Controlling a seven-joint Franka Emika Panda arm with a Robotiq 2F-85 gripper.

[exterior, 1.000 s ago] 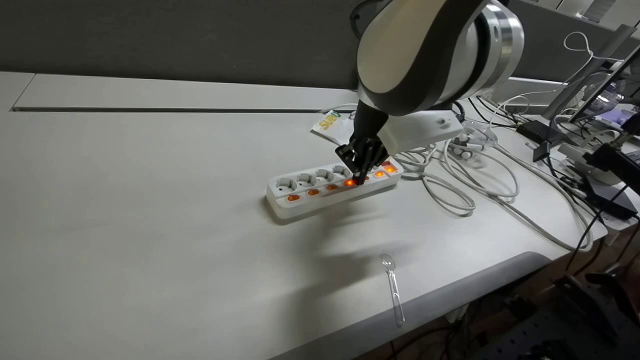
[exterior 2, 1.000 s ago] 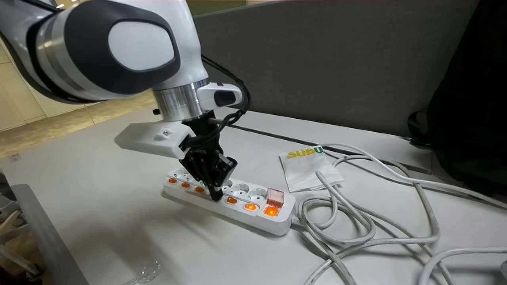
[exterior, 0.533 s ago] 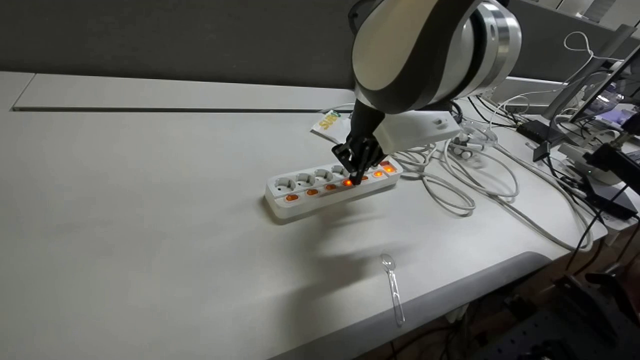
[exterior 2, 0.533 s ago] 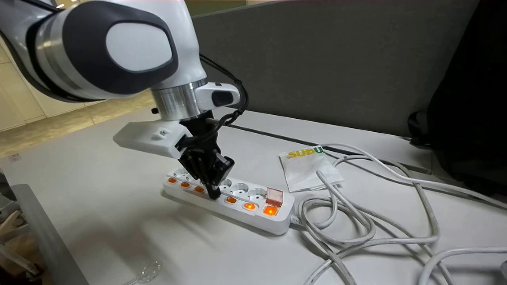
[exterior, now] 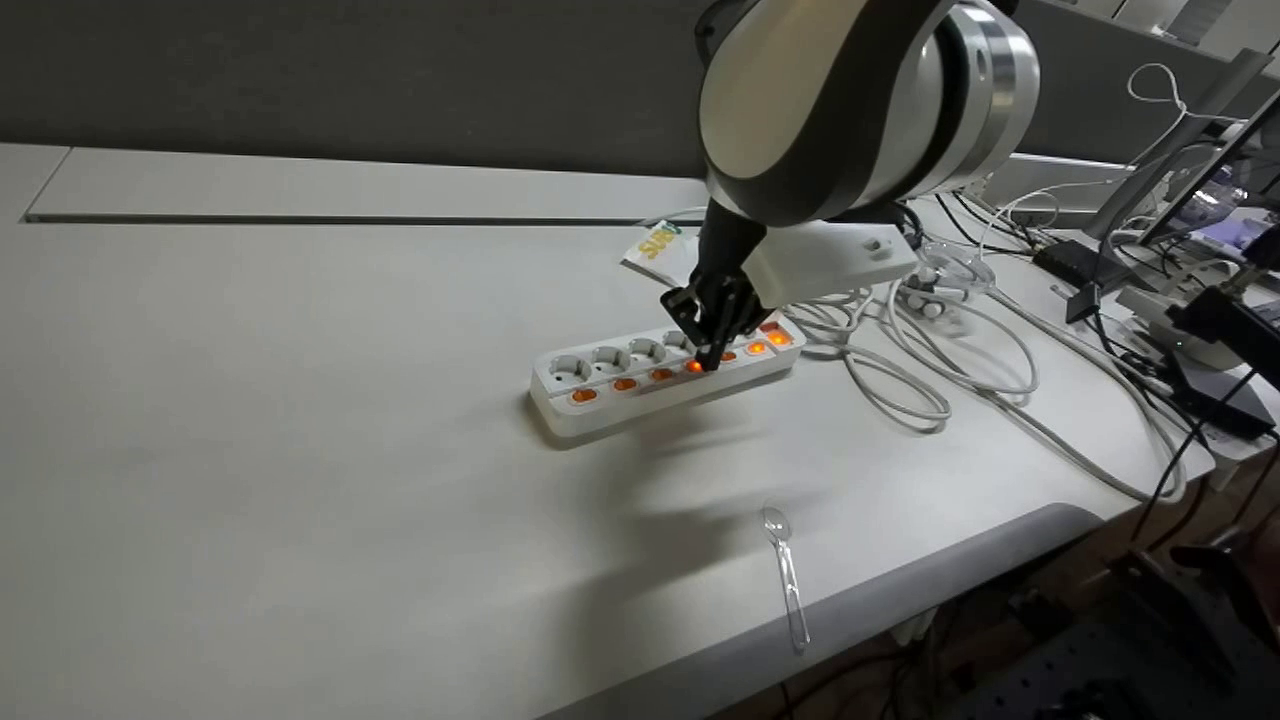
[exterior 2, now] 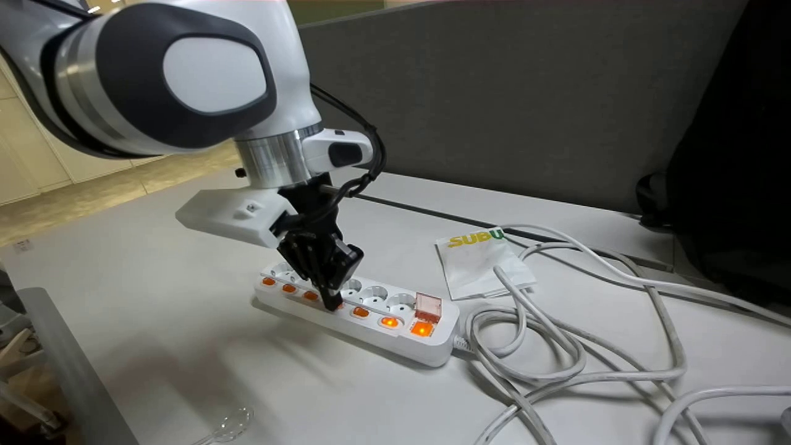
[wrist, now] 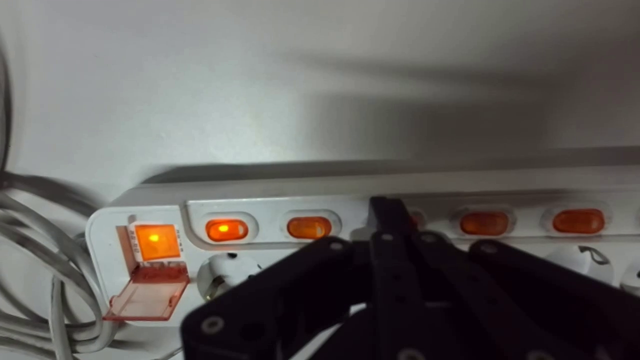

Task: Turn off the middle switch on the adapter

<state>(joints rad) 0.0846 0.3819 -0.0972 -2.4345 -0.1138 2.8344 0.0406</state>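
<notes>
The adapter, a long white power strip, lies on the table in both exterior views [exterior: 620, 412] [exterior 2: 364, 334] and spans the wrist view [wrist: 280, 191]. The middle switch glows beside my fingertips in an exterior view [exterior: 693, 367]. In the wrist view only a sliver of the middle switch [wrist: 416, 220] shows; my fingers hide the rest. My gripper [wrist: 392, 212] is shut, its fingertips together and empty, pointing down at that switch in both exterior views [exterior: 708, 356] [exterior 2: 332, 300]. Whether the tips touch the switch I cannot tell.
A lit switch [wrist: 227, 230] and the lit square main switch [wrist: 157, 242] with its raised clear cover [wrist: 148, 298] are at the cable end. Coiled white cable [exterior 2: 556, 374], a paper packet [exterior 2: 482, 266] and a clear spoon [exterior: 788, 580] lie nearby. A grey partition [exterior: 350, 80] stands behind.
My shut gripper has moved slightly along the strip, away from the cable end. The adapter has shifted very slightly the same way. The middle switch glows in earlier frames too.
</notes>
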